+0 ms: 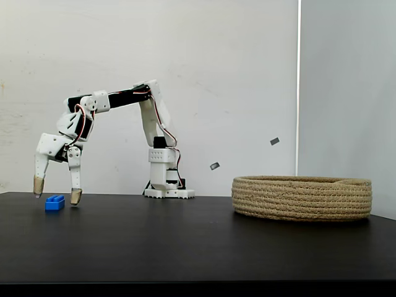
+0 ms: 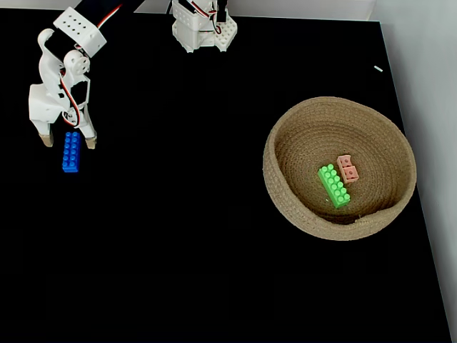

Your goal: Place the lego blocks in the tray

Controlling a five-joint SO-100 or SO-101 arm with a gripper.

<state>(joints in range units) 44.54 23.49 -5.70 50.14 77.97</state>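
Hovering over the far left of the black table (image 1: 185, 247), the gripper (image 1: 57, 190) hangs with its two fingers spread wide and nothing between them; in a fixed view from the side its tan tips straddle the blue brick (image 1: 54, 202), one tip low at the brick's right, the other higher and to its left; from above, the blue brick (image 2: 70, 151) lies flat, its long axis running toward the camera, its near end clear of the gripper (image 2: 68, 140). The green brick (image 2: 334, 185) and the pink brick (image 2: 348, 168) already lie in the rope basket (image 2: 285, 136), well apart from the arm. The blue brick looks light, rigid and smooth-sided, likely to slip or twist if pinched off-centre; the sound hold is probably across its narrow width, mid-length, on the flat walls below the studs.
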